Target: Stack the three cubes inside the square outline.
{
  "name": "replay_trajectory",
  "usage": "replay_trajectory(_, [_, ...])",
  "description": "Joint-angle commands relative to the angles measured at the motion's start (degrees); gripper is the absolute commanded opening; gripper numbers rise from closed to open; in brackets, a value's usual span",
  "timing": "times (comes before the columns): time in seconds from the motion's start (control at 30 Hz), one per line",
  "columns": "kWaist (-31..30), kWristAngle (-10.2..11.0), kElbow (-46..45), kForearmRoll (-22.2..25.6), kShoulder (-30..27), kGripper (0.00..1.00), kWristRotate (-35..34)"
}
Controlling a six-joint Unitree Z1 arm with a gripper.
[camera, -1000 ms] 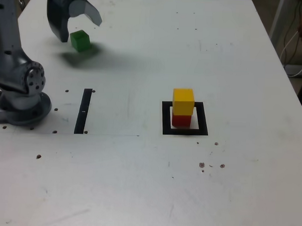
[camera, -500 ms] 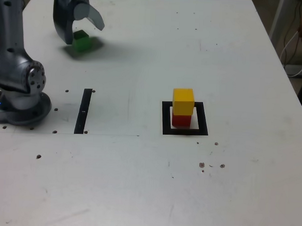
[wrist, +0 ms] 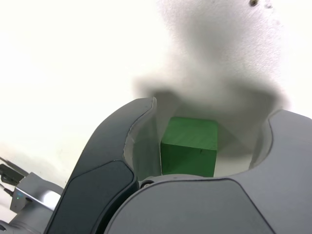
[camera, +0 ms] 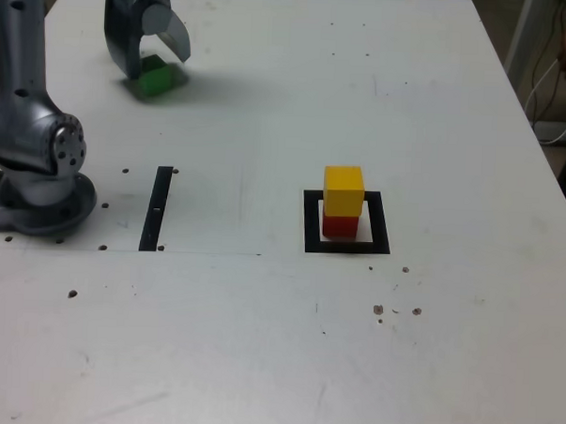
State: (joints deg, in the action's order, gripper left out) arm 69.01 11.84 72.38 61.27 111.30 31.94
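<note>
- White tabletop is filling the exterior view. The grey arm's gripper is reaching down at the far corner on the exterior view's left, its jaws apart and straddling the green cube, which is sitting on the table. Well apart from it, the yellow cube is resting on the red cube inside the square outline. A thin black strip is lying near the arm's base.
- In the wrist view, the green cube is sitting between the open gripper jaws, with a gap on the right only and the left jaw seeming to touch it.
- Judging from this, the step is grasping: the jaws should be closing squarely on opposite flat faces, centred, before any lifting, so the cube is not twisting or skidding away.
</note>
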Motion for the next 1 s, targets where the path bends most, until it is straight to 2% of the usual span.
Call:
replay_trajectory(0.0, [0.07,0.11,0.38,-0.02,0.4,0.24,0.21])
replay_trajectory(0.57, [0.06,-1.58,0.26,0.36,0.43,0.23,0.31])
replay_trajectory(0.83, [-0.41,-4.75,0.78,1.28,-0.6,0.23,0.79])
replay_trajectory(0.97, [-1.92,-5.56,1.81,2.37,-1.13,0.23,0.83])
